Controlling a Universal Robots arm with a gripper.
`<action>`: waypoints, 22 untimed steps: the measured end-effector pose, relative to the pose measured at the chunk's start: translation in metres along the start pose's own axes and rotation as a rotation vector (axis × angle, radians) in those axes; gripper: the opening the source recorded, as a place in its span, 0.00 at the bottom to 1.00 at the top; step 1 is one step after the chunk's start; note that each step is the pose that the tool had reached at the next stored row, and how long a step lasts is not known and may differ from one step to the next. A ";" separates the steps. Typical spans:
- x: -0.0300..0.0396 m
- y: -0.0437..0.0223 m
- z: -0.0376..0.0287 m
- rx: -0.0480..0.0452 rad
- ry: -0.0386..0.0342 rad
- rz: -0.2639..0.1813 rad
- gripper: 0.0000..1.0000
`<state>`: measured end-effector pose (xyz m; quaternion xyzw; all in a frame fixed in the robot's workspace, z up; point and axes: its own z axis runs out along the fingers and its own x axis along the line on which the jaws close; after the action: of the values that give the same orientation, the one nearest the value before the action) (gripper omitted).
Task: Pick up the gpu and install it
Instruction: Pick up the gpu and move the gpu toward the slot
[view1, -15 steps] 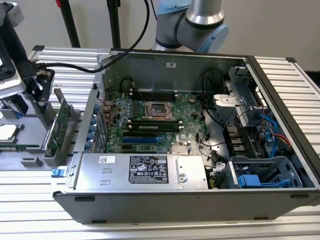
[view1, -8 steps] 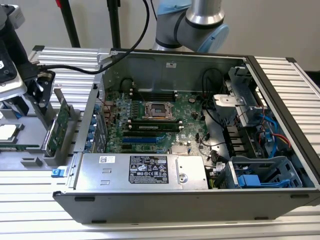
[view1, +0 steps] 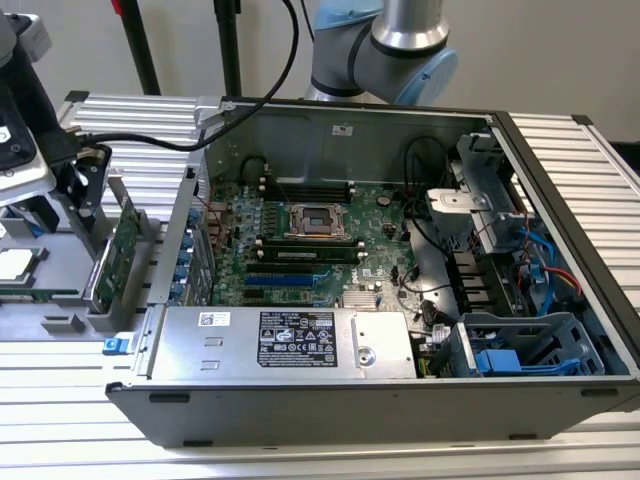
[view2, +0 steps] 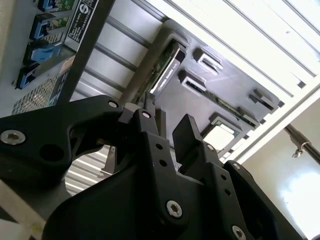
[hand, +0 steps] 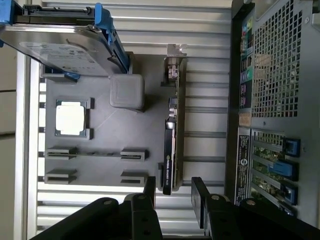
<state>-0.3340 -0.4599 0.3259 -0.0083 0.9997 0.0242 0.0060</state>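
gpu (hand: 169, 150) upright near spread tool (hand: 174, 187)

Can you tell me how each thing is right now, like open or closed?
claw: open, holding nothing.
gpu: standing on its edge in the grey tray, outside the computer case.
computer case: lying on its side, open.
processor chip: lying flat in a tray pocket.

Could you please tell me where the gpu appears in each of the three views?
Exterior view: gpu upright outside the computer case, on the exterior view's left.
First wrist view: gpu edge-on, beside the case.
Second wrist view: gpu just beyond the claw.
Shared landmark: the case.
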 end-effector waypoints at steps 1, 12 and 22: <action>0.0000 0.0000 0.0004 0.0000 -0.0001 0.000 1.00; 0.0000 -0.0002 0.0045 0.0000 0.0000 0.000 1.00; 0.0001 -0.0004 0.0081 0.0000 -0.0001 0.000 1.00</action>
<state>-0.3340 -0.4599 0.3177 -0.0084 0.9997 0.0242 0.0060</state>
